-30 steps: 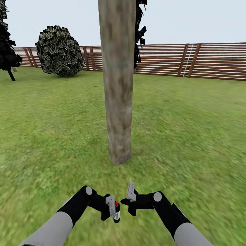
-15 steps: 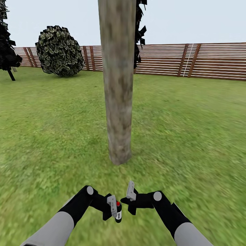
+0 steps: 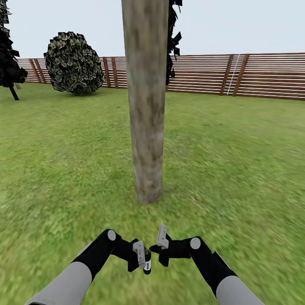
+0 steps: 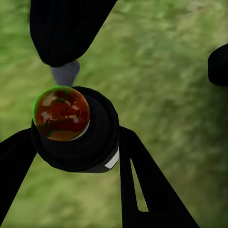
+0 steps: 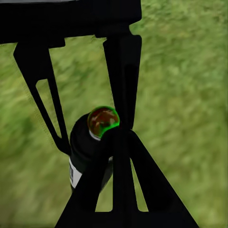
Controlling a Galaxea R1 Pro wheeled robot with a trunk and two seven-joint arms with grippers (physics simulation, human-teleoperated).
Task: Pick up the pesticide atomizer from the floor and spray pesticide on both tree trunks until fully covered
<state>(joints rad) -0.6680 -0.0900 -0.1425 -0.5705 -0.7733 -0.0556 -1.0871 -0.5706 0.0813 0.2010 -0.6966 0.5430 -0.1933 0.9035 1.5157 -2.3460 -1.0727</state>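
Left gripper fingers clamped on pesticide atomizer, held low over grass, red cap up. Right gripper just beside it, fingers closed, holding nothing. Tree trunk dead ahead of me, near. Fence behind.

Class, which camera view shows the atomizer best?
The left wrist view: the atomizer is large there, its red top clear, between the left gripper's fingers. The right wrist view shows it partly behind fingers; the head view shows it tiny.
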